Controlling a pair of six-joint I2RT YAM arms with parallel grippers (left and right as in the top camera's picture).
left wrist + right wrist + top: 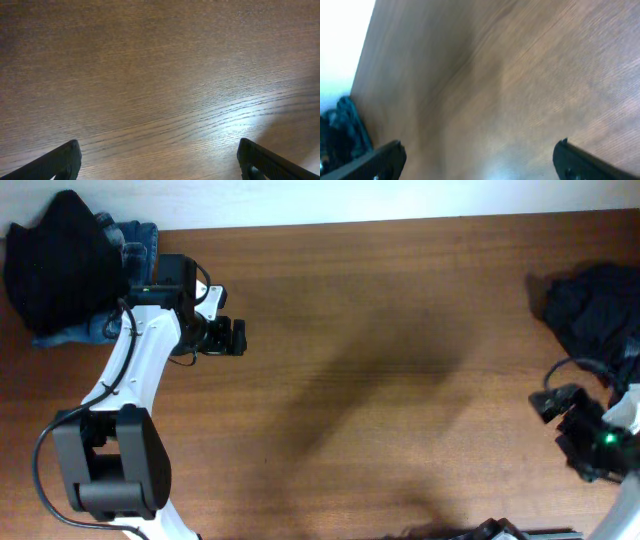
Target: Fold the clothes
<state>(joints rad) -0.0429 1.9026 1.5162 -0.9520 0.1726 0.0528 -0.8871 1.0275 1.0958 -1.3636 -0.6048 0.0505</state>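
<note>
Two heaps of clothes lie at opposite ends of the desk (400, 330): a black heap (60, 265) at the far left corner, resting on blue denim (135, 235), and a crumpled black heap (595, 310) at the far right edge. Near the first, the left gripper (159, 155) hangs over bare wood, its jaws spread wide with nothing between them. Near the crumpled one but apart from it, the right gripper (477, 155) has its jaws likewise wide apart and empty.

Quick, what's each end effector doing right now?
Left end effector: open, holding nothing.
Right end effector: open, holding nothing.
</note>
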